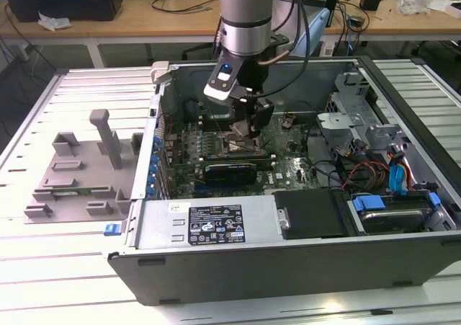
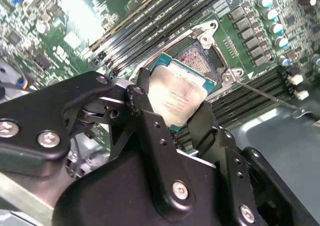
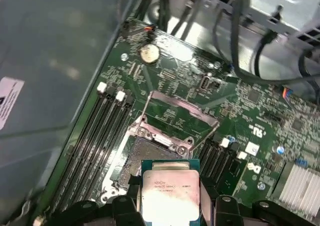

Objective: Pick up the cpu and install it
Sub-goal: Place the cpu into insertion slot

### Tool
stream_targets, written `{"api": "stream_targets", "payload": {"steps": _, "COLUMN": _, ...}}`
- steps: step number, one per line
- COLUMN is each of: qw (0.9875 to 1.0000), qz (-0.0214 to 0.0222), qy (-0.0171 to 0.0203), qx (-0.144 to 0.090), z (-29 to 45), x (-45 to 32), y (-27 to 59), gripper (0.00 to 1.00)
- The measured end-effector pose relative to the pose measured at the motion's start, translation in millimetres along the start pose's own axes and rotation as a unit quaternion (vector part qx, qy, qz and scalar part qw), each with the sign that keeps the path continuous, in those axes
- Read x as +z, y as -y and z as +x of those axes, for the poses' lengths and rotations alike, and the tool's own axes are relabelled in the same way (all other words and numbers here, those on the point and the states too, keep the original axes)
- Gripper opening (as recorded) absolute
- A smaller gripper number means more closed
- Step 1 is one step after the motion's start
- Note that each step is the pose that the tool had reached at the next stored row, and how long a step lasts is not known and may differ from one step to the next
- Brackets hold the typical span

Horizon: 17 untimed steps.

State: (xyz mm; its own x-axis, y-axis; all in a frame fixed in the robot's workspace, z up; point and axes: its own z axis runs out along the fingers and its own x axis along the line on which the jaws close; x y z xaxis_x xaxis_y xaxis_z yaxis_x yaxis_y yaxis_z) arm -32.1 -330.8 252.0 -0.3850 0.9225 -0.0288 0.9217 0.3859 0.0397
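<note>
Pickup is done: the gripper [image 2: 172, 104] is clamped on the cpu [image 2: 176, 96], holding it just above the open socket [image 2: 199, 60], not yet seated. In the exterior view, the grey tray [image 1: 54, 188] lies at nine o'clock from the computer case [image 1: 288, 267].

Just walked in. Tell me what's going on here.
The arm's gripper holds the cpu by its edges inside the open computer case, right over the motherboard socket. The socket's metal frame is flipped up. The cpu looks tilted and not yet seated. The grey tray lies outside the case.
</note>
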Motion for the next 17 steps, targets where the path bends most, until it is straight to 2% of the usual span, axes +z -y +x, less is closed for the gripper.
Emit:
{"api": "stream_targets", "payload": {"steps": 2, "qw": 0.9997, "qz": 0.0006, "qy": 0.0009, "qx": 0.022, "z": 0.0, "x": 0.0, "y": 0.0, "gripper": 0.55}}
{"api": "stream_targets", "payload": {"steps": 3, "qw": 0.9993, "qz": 0.0011, "qy": 0.0015, "qx": 0.038, "z": 0.0, "x": 0.1, "y": 0.0, "gripper": 0.55}}
{"api": "stream_targets", "payload": {"steps": 5, "qw": 0.9985, "qz": 0.0016, "qy": 0.0022, "qx": 0.055, "z": 0.0, "x": 0.1, "y": 0.0, "gripper": 0.55}}
{"api": "stream_targets", "payload": {"steps": 7, "qw": 0.9961, "qz": 0.0025, "qy": 0.0035, "qx": 0.089, "z": 0.0, "x": 0.2, "y": 0.0, "gripper": 0.55}}
{"api": "stream_targets", "payload": {"steps": 9, "qw": 0.9938, "qz": 0.0032, "qy": 0.0045, "qx": 0.111, "z": 0.1, "x": 1.5, "y": 0.0, "gripper": 0.55}}
{"api": "stream_targets", "payload": {"steps": 12, "qw": 0.9895, "qz": 0.0041, "qy": 0.0057, "qx": 0.144, "z": 0.2, "x": 7.6, "y": 0.3, "gripper": 0.55}}
{"api": "stream_targets", "payload": {"steps": 13, "qw": 0.9877, "qz": 0.0045, "qy": 0.0062, "qx": 0.156, "z": 0.3, "x": 10.0, "y": 0.4, "gripper": 0.55}}
{"api": "stream_targets", "payload": {"steps": 15, "qw": 0.9852, "qz": 0.0049, "qy": 0.0068, "qx": 0.171, "z": 0.9, "x": 14.5, "y": 0.5, "gripper": 0.55}}
{"api": "stream_targets", "payload": {"steps": 17, "qw": 0.985, "qz": 0.005, "qy": 0.0069, "qx": 0.173, "z": 3.1, "x": 16.5, "y": -0.4, "gripper": 0.55}}
